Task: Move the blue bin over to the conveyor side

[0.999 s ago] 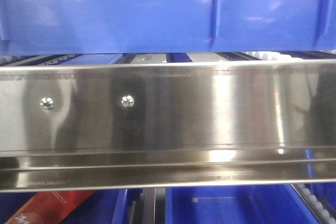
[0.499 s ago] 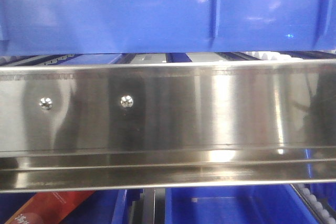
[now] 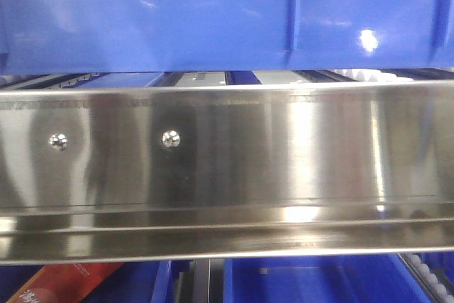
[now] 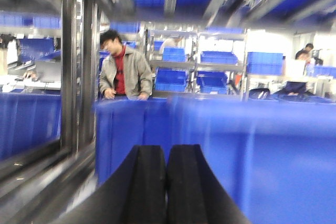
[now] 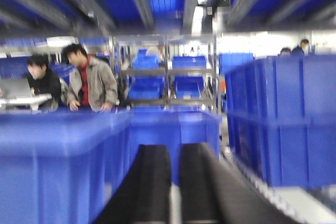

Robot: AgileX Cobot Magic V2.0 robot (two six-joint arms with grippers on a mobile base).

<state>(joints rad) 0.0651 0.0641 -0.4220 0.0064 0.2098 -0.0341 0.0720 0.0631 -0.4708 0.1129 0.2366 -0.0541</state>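
Observation:
The blue bin (image 3: 177,12), glossy with vertical ribs, fills the top of the front view and rests on the rack just above a steel rail. The left wrist view is blurred. There my left gripper (image 4: 167,153) is shut with its black fingers (image 4: 147,182) pressed together and empty, and the blue bin's wall (image 4: 257,156) stands just ahead and to the right. My right gripper (image 5: 175,153) is shut to a thin slit and holds nothing, with the blue bin (image 5: 58,166) close on its left. The conveyor is partly in view.
A stainless-steel rail (image 3: 227,154) crosses the front view, with white rollers (image 3: 362,74) behind it and a lower bin holding a red item (image 3: 71,282). Stacked blue crates (image 5: 283,119) stand close on the right. People (image 4: 123,72) stand behind the bins, before shelves of crates (image 4: 220,72).
In the front view the bin's ribs have shifted slightly right and the highlights on its wall have moved. The rail has barely shifted.

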